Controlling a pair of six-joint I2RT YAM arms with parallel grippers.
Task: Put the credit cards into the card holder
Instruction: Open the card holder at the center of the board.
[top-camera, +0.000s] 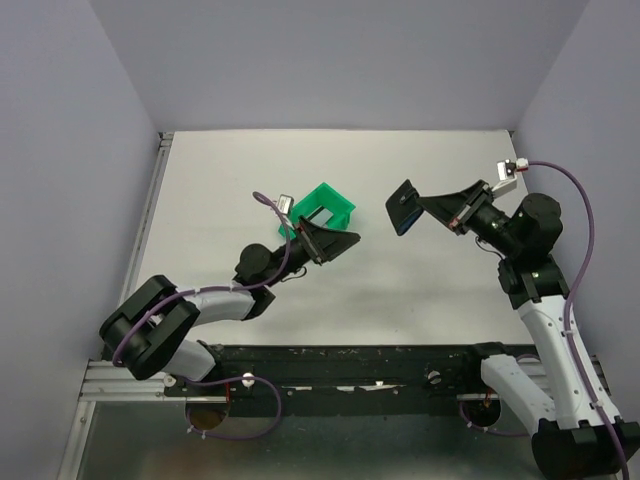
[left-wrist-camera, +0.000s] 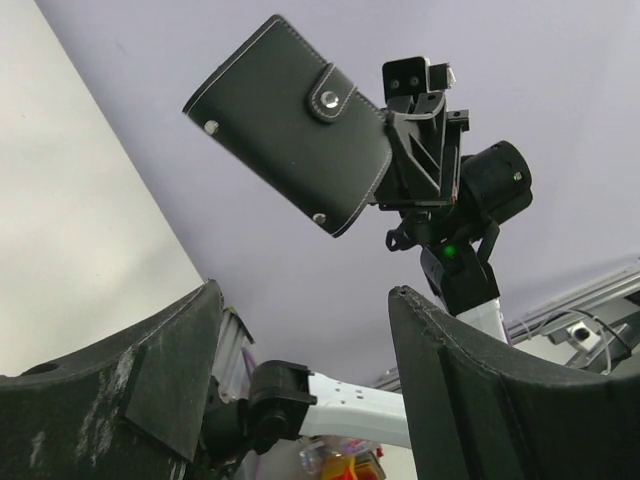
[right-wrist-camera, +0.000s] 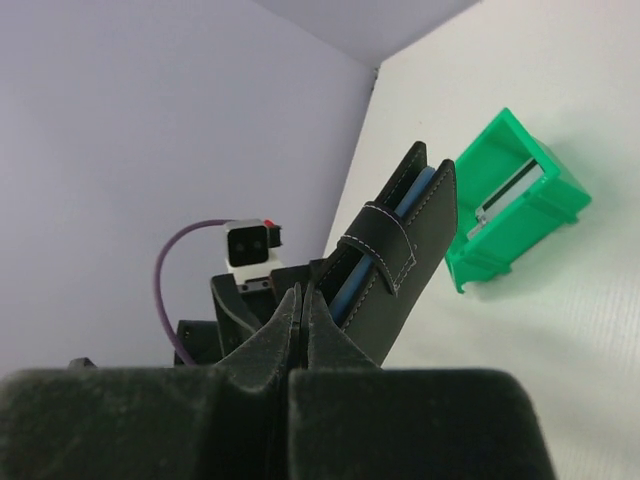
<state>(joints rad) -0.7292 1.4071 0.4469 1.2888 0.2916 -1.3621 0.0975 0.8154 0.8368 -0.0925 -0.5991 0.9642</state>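
Note:
My right gripper (right-wrist-camera: 302, 296) is shut on one edge of the black card holder (right-wrist-camera: 398, 272) and holds it in the air, tilted. The holder (top-camera: 403, 207) hangs over the table's middle, and its studded outside (left-wrist-camera: 290, 120) faces the left wrist camera. A blue strip, perhaps a credit card (right-wrist-camera: 412, 200), shows between its folded halves. Another credit card (right-wrist-camera: 508, 196), silvery-grey, stands on edge inside the green bin (right-wrist-camera: 545, 195). My left gripper (left-wrist-camera: 305, 300) is open and empty. It points up at the holder from beside the bin (top-camera: 326, 208).
The green bin sits on the white table (top-camera: 220, 200) just behind my left gripper (top-camera: 338, 241). Purple-grey walls close in the table at the back and both sides. A metal rail (top-camera: 150, 215) runs along its left edge.

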